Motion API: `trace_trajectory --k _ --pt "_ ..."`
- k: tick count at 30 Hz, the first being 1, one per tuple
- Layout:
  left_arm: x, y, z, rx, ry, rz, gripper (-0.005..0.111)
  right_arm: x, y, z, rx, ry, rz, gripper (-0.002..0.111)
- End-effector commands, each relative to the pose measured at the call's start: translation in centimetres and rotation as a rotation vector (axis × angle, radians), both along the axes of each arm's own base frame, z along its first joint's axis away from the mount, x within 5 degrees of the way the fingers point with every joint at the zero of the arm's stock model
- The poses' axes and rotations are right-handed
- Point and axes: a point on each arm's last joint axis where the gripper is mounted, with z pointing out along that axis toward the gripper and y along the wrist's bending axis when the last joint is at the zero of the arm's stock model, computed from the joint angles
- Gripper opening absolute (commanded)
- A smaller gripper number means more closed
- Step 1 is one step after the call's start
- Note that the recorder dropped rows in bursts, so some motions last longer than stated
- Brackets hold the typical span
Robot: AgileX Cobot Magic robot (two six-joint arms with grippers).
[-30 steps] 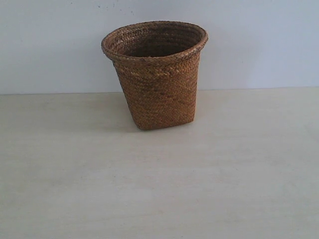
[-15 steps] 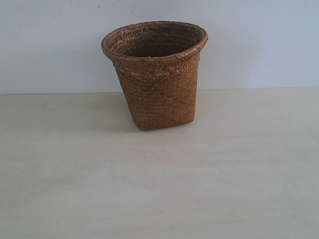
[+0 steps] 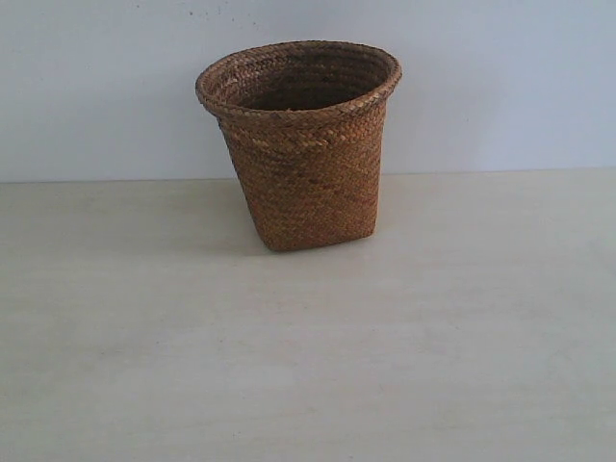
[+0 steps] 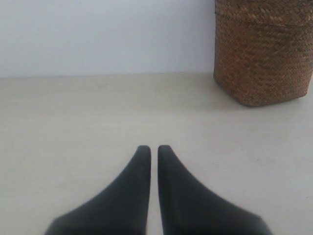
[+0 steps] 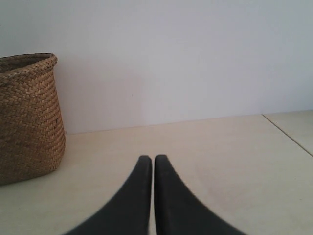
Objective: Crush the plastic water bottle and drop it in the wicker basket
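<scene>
On the pale desk (image 3: 308, 385), near the back by the white wall (image 3: 96, 87), stands the wicker basket (image 3: 306, 173). It is brown and woven. It stands upright, with its wide round rim on top and its smaller base flat on the desk. I can see a bit of its dark inside wall, but the bottom is hidden from me. I cannot tell where the plastic water bottle is.

My left jaws are pressed together. Only a thin line shows between the two black tips, and they hold nothing. They point out over the bare desk (image 4: 73, 112). The basket (image 4: 264, 54) sits ahead of them and off to one side, well apart.

My right jaws are together too, tip against tip, and they hold nothing. They also point out over the desk (image 5: 220, 147). The basket (image 5: 29, 117) is ahead and off to the side, well apart from them. A thin line (image 5: 288, 134) runs across the desk on the other side.
</scene>
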Motion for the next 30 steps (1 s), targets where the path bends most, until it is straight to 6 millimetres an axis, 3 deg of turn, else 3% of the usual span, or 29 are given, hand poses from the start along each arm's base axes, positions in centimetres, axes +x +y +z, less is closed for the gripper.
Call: trace_trajectory --k 1,9,22,30 --pt "0.0 0.0 -0.1 -0.011 0.0 0.003 0.004 0.0 0.0 -0.1 -0.002 -0.003 -0.002 0.0" --pt "0.0 0.0 -0.1 -0.011 0.0 0.003 0.004 0.0 0.0 -0.4 0.018 0.029 -0.004 0.0" --pt "0.0 0.0 -0.1 -0.011 0.0 0.003 0.004 -0.2 -0.2 -3.8 -0.005 0.128 -0.02 0.0" --pt "0.0 0.0 -0.1 -0.011 0.0 0.003 0.004 -0.3 -0.2 -4.6 -0.112 0.222 -0.005 0.0"
